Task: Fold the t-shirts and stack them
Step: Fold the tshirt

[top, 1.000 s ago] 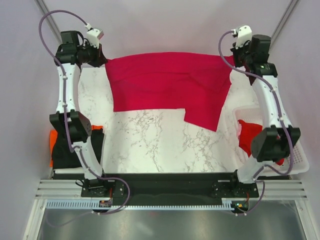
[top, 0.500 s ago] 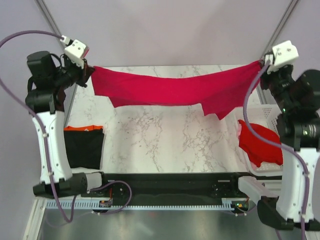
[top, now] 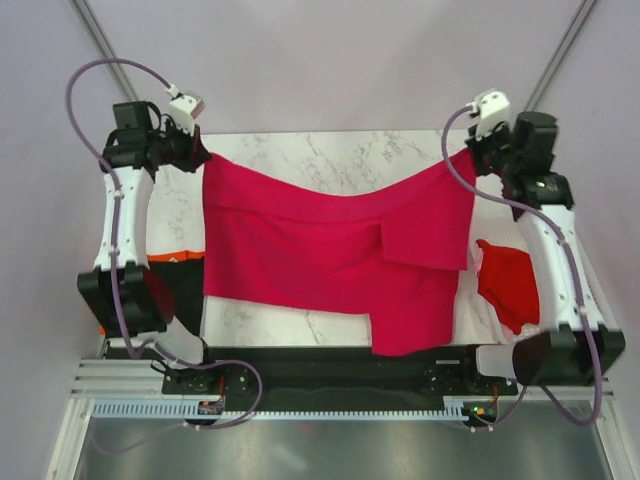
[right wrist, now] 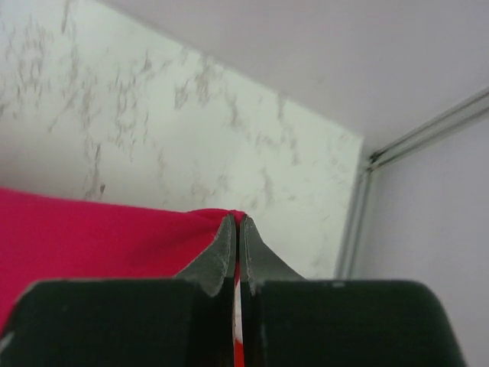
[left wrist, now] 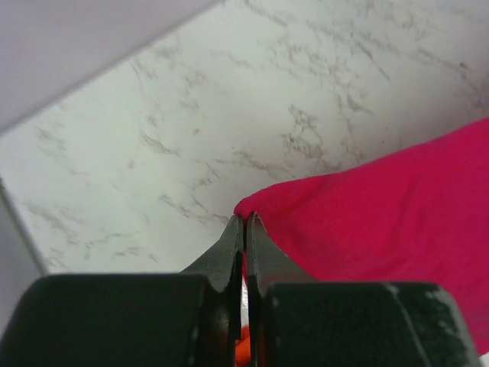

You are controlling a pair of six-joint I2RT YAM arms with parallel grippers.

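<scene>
A crimson-pink t-shirt hangs spread between both arms above the marble table, its upper edge sagging in the middle and one sleeve flap drooping at lower right. My left gripper is shut on its upper left corner. My right gripper is shut on the upper right corner. A red t-shirt lies crumpled in the white basket on the right. A black t-shirt over an orange one lies at the left, partly hidden by the left arm and the hanging cloth.
The marble table shows behind the hanging shirt and in a strip near its lower hem. Purple walls and metal frame posts close in the back corners. The arms' base rail runs along the near edge.
Both grippers have come inward and lower from the wide, raised stretch of half a second ago. The crimson-pink shirt now hangs down long toward the near edge instead of pulled taut.
</scene>
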